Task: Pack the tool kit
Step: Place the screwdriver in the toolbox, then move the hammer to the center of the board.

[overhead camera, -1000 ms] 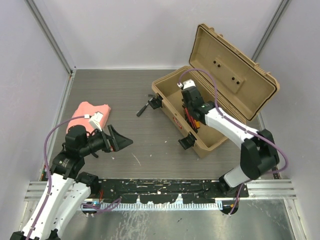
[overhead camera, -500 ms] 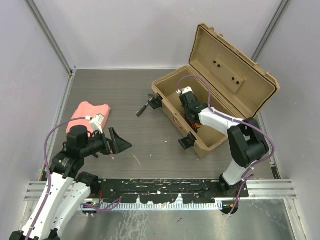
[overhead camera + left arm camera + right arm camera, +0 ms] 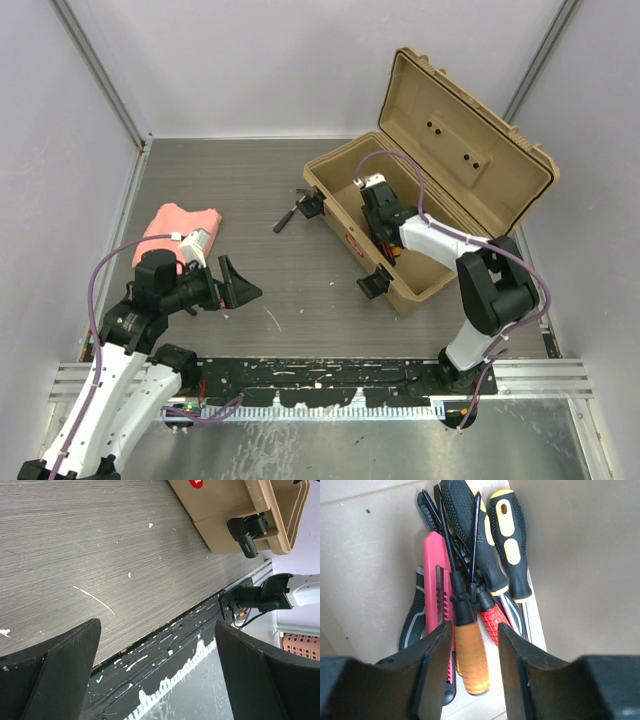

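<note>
- The right arm has folded its elbow in over the last moment, and the right gripper (image 3: 380,212) has gone down deeper into the open tan case (image 3: 470,150). It is still down inside the case.
- In the wrist view the jaws now stand a bit wider than the orange-handled screwdriver (image 3: 469,655) between them. A gap shows on one side of the handle, so the screwdriver seems to be let go and no longer squeezed.
- The orange-handled screwdriver lies inside the case on the pile along its near long wall, across a red-handled screwdriver (image 3: 492,619) and beside a pink knife (image 3: 434,587) and a black-and-yellow screwdriver (image 3: 512,555).
- I judge that this tool is now packed, and the right arm can lift out of the case.
- The left gripper (image 3: 232,282) has not moved. It hangs over the table, well to the left of the case and nearer than it, with jaws fully spread and nothing in them.
- A dark tool (image 3: 287,216) lies outside, just beside the left end of the case. I cannot tell what kind it is. It probably must go in before the lid is closed.
</note>
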